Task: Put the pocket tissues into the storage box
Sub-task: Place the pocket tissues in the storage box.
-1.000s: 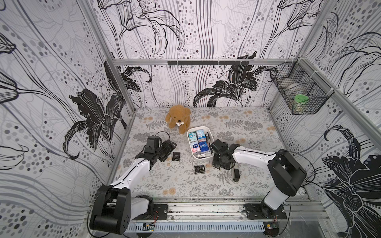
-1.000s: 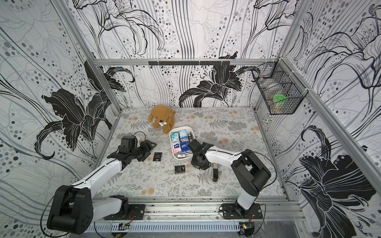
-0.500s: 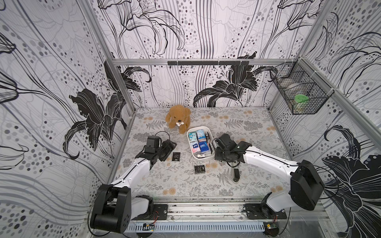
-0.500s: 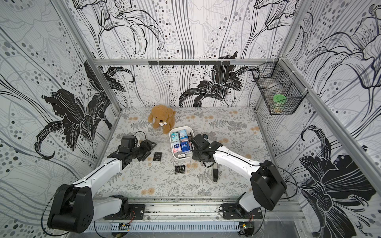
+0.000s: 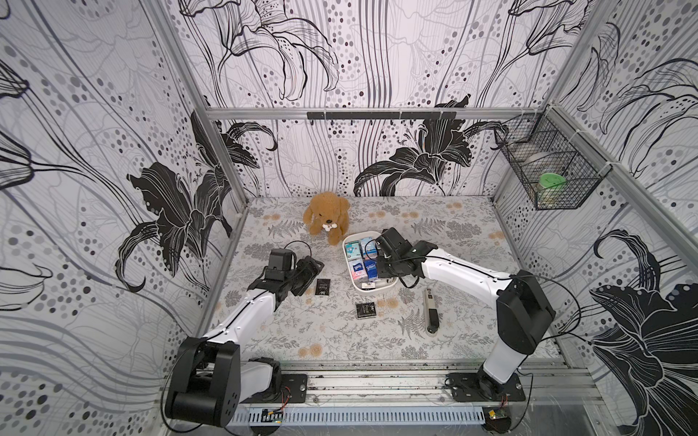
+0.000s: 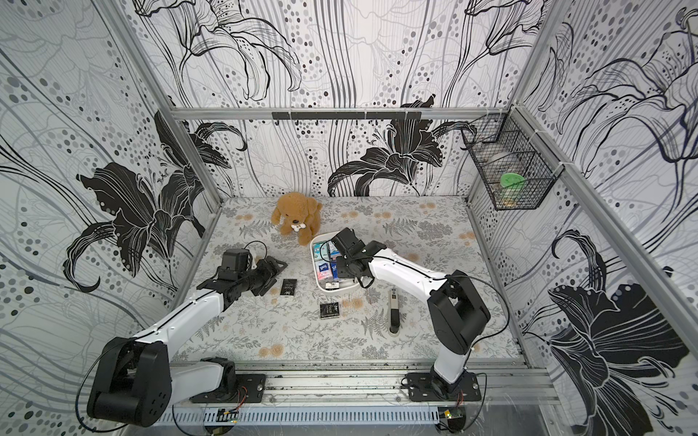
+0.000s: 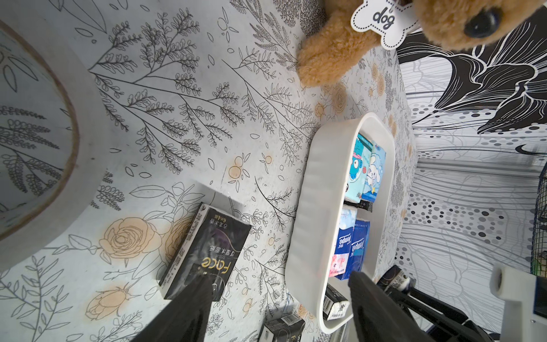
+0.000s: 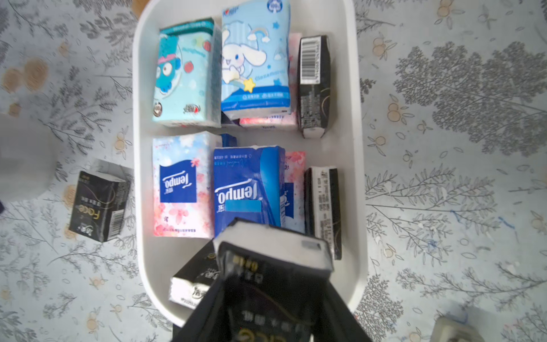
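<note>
The left gripper hovers low over the flowered table with its jaws spread wide and nothing between them. One of its fingers overlaps the end of a loose black packet lying flat on the table, though whether it touches the wrapper is hard to tell from this angle. Behind these, a plush dog sits near the back wall. A second black packet lies further right, apart from the storage box and nearer the arms' bases. The storage box stands mid-table and holds most of the pocket tissues. A teal packet and a light blue packet lie side by side at one end, with a pink-white packet and a dark blue packet beside them. Two upright black packets stand on edge along one long wall, and a flat black packet lies at the other end. Over that end the right gripper pinches a held black packet by its sides, above the ones in the box. Right of the box a stapler-like object lies on the table, and a wire basket hangs on the right wall.
</note>
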Controlling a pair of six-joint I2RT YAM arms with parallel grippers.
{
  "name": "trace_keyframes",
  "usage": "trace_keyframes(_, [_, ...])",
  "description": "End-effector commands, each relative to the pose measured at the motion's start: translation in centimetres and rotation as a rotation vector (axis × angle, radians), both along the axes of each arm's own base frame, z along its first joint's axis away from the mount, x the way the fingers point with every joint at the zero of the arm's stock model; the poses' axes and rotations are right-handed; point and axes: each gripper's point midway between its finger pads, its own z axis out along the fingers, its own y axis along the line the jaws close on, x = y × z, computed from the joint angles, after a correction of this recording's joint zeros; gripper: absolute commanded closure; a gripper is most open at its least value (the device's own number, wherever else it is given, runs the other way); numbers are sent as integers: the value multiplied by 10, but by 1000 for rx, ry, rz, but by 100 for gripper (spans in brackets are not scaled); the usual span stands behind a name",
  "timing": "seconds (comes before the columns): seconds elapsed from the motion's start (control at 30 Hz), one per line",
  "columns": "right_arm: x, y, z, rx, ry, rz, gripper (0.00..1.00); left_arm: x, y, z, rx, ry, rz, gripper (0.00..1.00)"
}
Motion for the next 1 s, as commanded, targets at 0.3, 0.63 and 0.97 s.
trace_keyframes(0.3, [0,12,-17,-29,21,79,47,5,13,0,133,1,-28,23])
trace_keyframes(0.63, [-24,11,1,-14,12,86,32,2,15,-4,152,11,-36,23])
trace_keyframes(0.97, [-89,48,22,40,33,320,35,3,5,-12,44,22,-10,23])
